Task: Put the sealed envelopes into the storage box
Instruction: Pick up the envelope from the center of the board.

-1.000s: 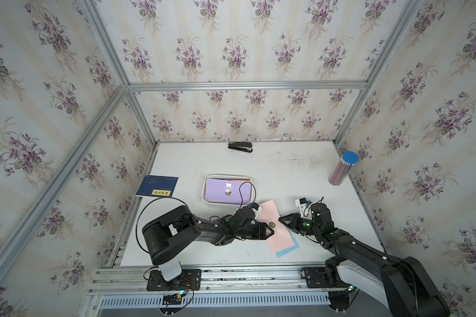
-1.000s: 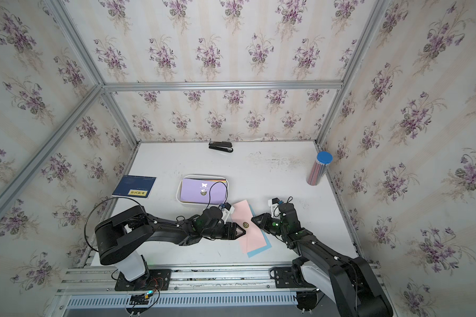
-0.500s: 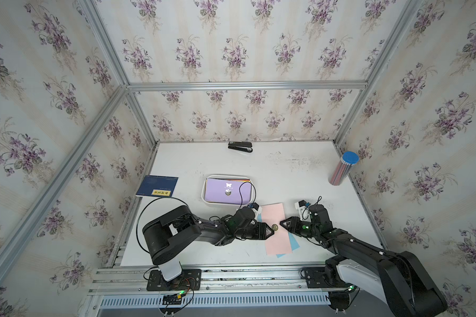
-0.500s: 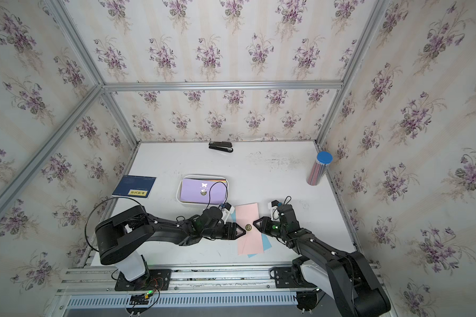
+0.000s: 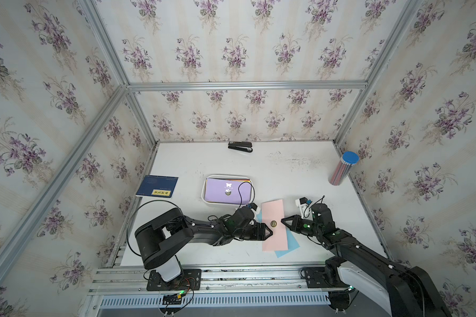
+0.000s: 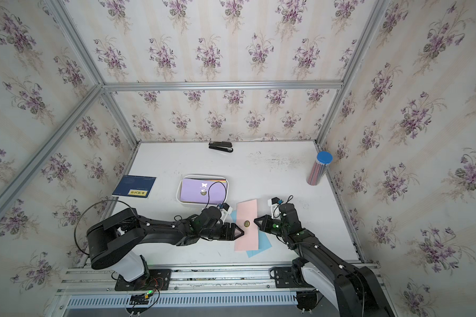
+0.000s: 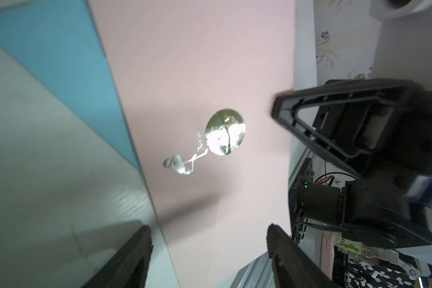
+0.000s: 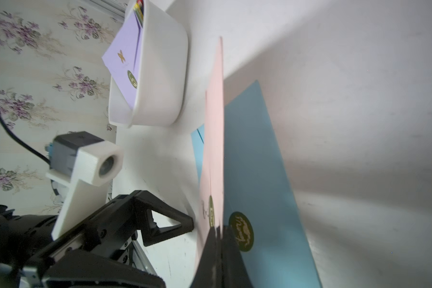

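Right end effector [image 8: 218, 230] has now clamped the pink envelope [image 5: 274, 239]; left end effector [image 5: 270, 231] stays apart.

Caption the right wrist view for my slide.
Right gripper shut on the pink envelope, tilted up off the light blue envelope; storage box beyond.

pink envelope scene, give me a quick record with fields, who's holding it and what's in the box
pink envelope: seal up, lying across a light blue envelope
right end effector: shut on the pink envelope's long edge, beside the seal
left end effector: open at the opposite long edge, not closed on it
storage box: lilac envelope on top, other envelopes under it
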